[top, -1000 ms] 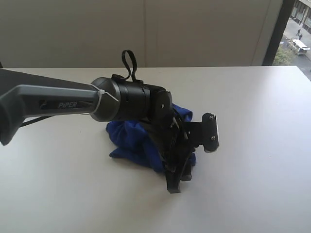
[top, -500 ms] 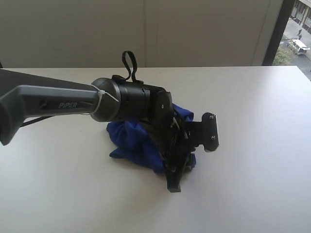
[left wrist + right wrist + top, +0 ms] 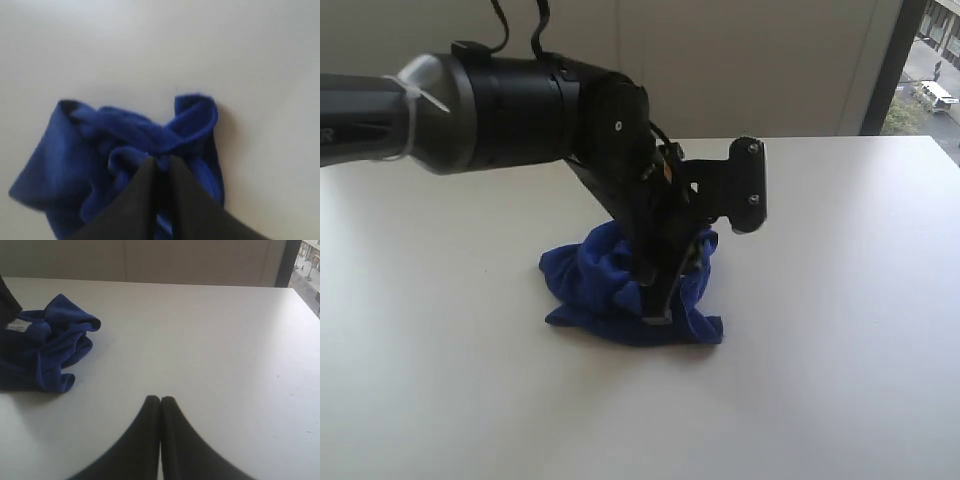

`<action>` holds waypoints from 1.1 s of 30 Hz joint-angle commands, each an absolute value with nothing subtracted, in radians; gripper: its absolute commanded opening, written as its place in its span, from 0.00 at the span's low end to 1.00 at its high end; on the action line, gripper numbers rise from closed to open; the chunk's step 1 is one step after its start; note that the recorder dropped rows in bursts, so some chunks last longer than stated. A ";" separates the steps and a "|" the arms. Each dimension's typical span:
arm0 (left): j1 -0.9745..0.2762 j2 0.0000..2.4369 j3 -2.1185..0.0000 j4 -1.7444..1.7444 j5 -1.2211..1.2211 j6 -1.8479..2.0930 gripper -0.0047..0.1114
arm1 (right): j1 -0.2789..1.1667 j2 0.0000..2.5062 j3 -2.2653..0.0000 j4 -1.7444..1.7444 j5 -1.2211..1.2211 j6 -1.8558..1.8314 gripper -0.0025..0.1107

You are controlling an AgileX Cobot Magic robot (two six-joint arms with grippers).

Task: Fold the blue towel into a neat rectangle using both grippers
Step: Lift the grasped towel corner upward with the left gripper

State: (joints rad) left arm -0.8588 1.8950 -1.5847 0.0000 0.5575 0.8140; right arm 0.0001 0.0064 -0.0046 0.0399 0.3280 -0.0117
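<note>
The blue towel (image 3: pixel 610 285) lies crumpled in a heap on the white table (image 3: pixel 840 300). My left gripper (image 3: pixel 658 312) rises above the heap's right side, and in the left wrist view its jaws (image 3: pixel 161 161) are nearly shut above the blue towel (image 3: pixel 125 140), which lies on the table below them. My right gripper (image 3: pixel 160 401) is shut with nothing in it, hovering over bare table, and does not show in the exterior view. From there the towel (image 3: pixel 45 347) lies well off to one side, with a small white tag (image 3: pixel 16 325) showing on it.
The left arm's thick black wrist and grey link (image 3: pixel 520 100) cross the exterior view's upper left, above the table. A pale wall (image 3: pixel 720 60) runs behind the table's far edge, with a window (image 3: pixel 930 60) at the far right.
The left jaws nearly closed. The left arm then rose and tilted, its wrist now higher in view, leaving the heap lying on the table. The right gripper stayed shut.
</note>
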 commanded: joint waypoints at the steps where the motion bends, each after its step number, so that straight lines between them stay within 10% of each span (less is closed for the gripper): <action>1: -0.860 1.872 -1.579 0.222 0.741 0.597 0.17 | 0.003 0.000 0.000 0.033 0.313 -0.023 0.02; 14: -0.848 1.923 -1.577 0.344 0.942 0.382 0.19 | 0.003 0.000 0.000 0.033 0.313 -0.023 0.02; 23: -0.747 1.985 -1.577 0.224 0.886 0.229 0.64 | 0.003 0.000 0.000 0.033 0.313 -0.023 0.02; 33: -0.700 2.013 -1.577 0.050 0.847 0.153 0.66 | 0.003 0.000 0.000 0.033 0.313 -0.023 0.02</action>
